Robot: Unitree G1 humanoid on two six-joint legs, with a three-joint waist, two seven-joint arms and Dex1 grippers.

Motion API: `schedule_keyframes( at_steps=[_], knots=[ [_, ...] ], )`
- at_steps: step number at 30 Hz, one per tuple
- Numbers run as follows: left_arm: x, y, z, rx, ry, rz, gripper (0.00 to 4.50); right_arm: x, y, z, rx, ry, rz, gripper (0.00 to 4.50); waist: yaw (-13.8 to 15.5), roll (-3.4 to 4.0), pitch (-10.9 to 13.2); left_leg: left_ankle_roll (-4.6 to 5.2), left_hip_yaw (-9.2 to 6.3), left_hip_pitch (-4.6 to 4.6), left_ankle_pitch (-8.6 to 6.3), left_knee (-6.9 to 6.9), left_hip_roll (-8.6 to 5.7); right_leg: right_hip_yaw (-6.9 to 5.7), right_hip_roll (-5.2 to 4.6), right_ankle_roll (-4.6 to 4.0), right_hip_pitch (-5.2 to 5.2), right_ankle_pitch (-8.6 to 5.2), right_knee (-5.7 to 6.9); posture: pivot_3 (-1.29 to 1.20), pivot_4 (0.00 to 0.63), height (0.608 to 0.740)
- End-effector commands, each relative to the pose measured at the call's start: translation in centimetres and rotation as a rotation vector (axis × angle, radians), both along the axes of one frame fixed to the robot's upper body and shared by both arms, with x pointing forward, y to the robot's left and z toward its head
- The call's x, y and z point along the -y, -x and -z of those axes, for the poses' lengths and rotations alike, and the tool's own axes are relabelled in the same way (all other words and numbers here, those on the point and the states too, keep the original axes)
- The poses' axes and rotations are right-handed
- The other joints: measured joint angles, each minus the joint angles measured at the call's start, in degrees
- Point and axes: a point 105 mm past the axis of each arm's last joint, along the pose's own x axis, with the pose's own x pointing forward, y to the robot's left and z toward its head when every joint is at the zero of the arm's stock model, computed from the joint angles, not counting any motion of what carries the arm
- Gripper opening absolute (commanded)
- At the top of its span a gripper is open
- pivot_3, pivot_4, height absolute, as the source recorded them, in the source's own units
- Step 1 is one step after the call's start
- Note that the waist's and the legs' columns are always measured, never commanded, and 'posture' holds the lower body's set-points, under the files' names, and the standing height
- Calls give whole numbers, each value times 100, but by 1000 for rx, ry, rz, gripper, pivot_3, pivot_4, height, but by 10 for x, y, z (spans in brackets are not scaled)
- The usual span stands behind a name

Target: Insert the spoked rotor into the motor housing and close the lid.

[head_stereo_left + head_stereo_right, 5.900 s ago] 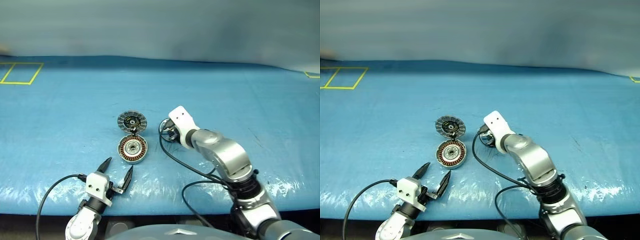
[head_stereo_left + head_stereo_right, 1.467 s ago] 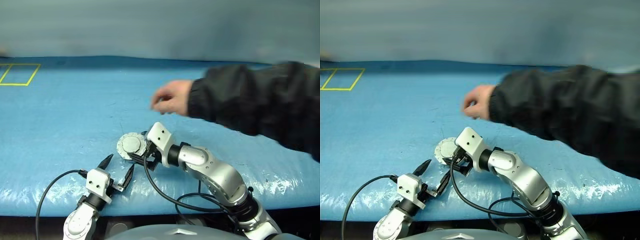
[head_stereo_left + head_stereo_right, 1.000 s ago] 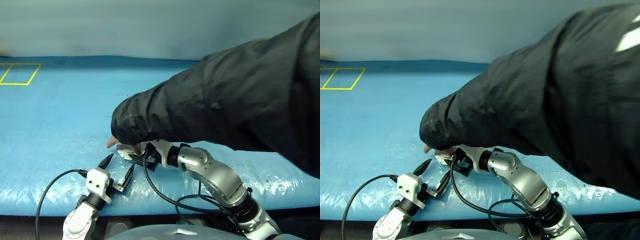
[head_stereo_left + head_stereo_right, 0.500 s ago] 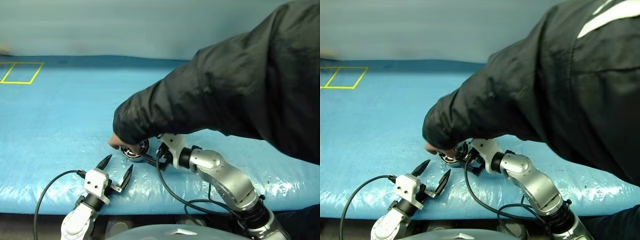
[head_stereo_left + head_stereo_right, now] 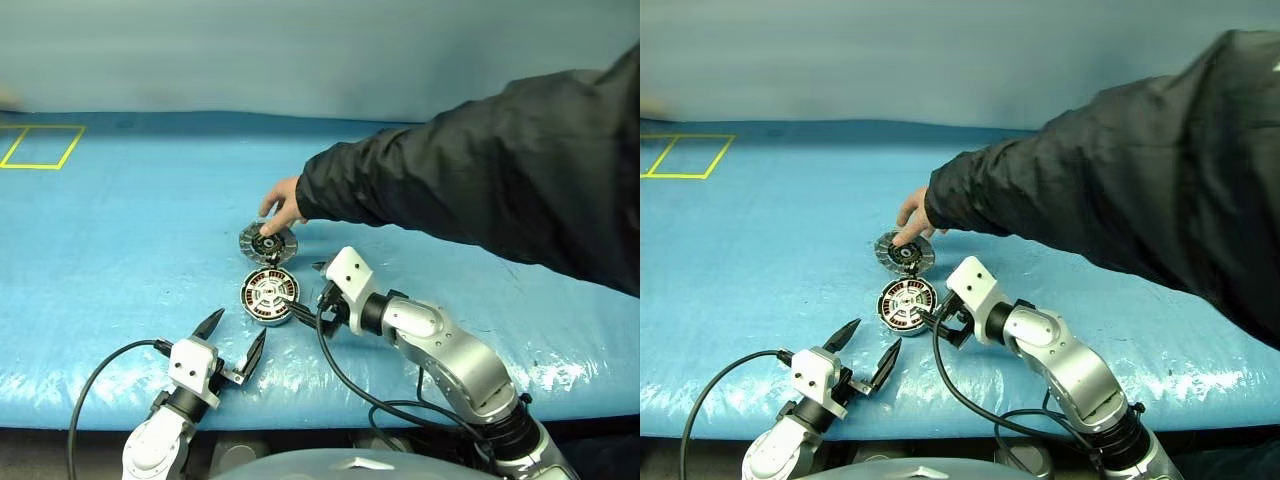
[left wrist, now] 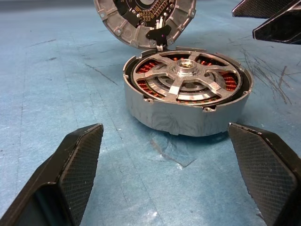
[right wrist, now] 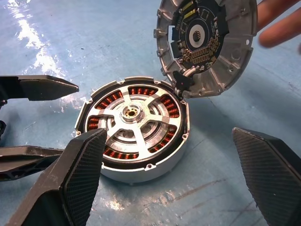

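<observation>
The motor housing (image 5: pixel 268 297) is resting on the blue table cover (image 5: pixel 120 230) with the spoked rotor (image 7: pixel 133 116) seated inside. The lid (image 5: pixel 268 242) is being held open by a person's hand (image 5: pixel 283 207). Both the left gripper (image 5: pixel 232 345) and the right gripper (image 5: pixel 296 313) are standing spread apart, empty, near the housing.

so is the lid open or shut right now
Open. The lid is swung back off the motor housing, its inner face showing, with a person's hand on it. The spoked rotor sits uncovered over the copper windings.
</observation>
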Motion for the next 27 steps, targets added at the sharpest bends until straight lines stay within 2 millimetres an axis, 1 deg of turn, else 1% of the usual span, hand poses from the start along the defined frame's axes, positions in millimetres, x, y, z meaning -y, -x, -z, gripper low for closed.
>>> schedule_keyframes(
  at_steps=[1,6,11,12,14,16,18,21,22,23,25,26,27],
  knots=[
    [3,-1,-8,26,21,7,4500,-4,2,-14,58,-31,-19,4462,0,0,0,0,0,0,0,0,0,0,0,0,0,0,0,0,150,740],
    [5,0,-7,19,31,16,4500,-2,-6,-16,66,-49,7,4462,-2,0,0,0,0,0,0,-1,0,0,0,0,0,0,0,0,150,740],
    [4,-1,-7,20,28,15,4500,17,-33,-7,75,52,95,4462,-3,0,0,0,0,1,0,8,0,0,0,1,4,1,0,0,150,740],
    [4,-1,-7,20,27,14,4500,20,-39,-7,82,69,112,4292,1,0,0,0,0,2,0,9,-1,0,0,1,6,1,0,0,150,740],
    [3,-1,-7,20,25,12,4500,26,-51,-6,96,110,143,3920,0,0,0,0,0,2,0,10,-1,0,0,0,6,2,0,0,150,740],
    [3,-2,-7,21,24,9,4500,33,-68,-4,140,204,189,3240,-14,1,0,1,1,3,0,8,-1,1,0,1,4,3,2,0,150,740],
    [2,-2,-7,23,21,6,4500,34,-81,-7,165,219,207,2626,-11,1,0,1,1,2,1,8,-1,0,0,4,4,6,2,0,150,740],
    [1,-2,-7,24,20,4,4500,26,-99,-13,192,191,208,1583,-31,1,0,1,0,2,1,1,-1,0,0,21,2,20,2,0,150,740],
    [1,-3,-7,24,19,3,4500,24,-106,-13,205,203,204,1286,-43,2,1,1,1,5,0,-2,0,0,1,16,1,23,2,0,150,740],
    [1,-3,-7,25,19,3,4500,21,-112,-14,208,202,195,894,-45,3,1,1,1,4,1,-3,0,0,1,9,1,27,3,0,150,740],
    [0,-3,-7,27,19,0,4500,13,-119,-17,187,163,172,200,-48,3,1,1,0,3,1,-3,0,0,1,3,2,32,3,0,150,740],
    [0,-3,-7,28,20,-1,4500,8,-122,-20,173,134,148,19,-49,3,1,1,0,3,1,-3,-1,0,1,3,2,33,3,0,150,740],
    [0,-3,-7,28,19,-3,4500,3,-124,-21,151,105,114,19,-50,3,1,1,0,3,1,-3,-1,0,1,2,2,34,3,0,150,740]
  ],
)
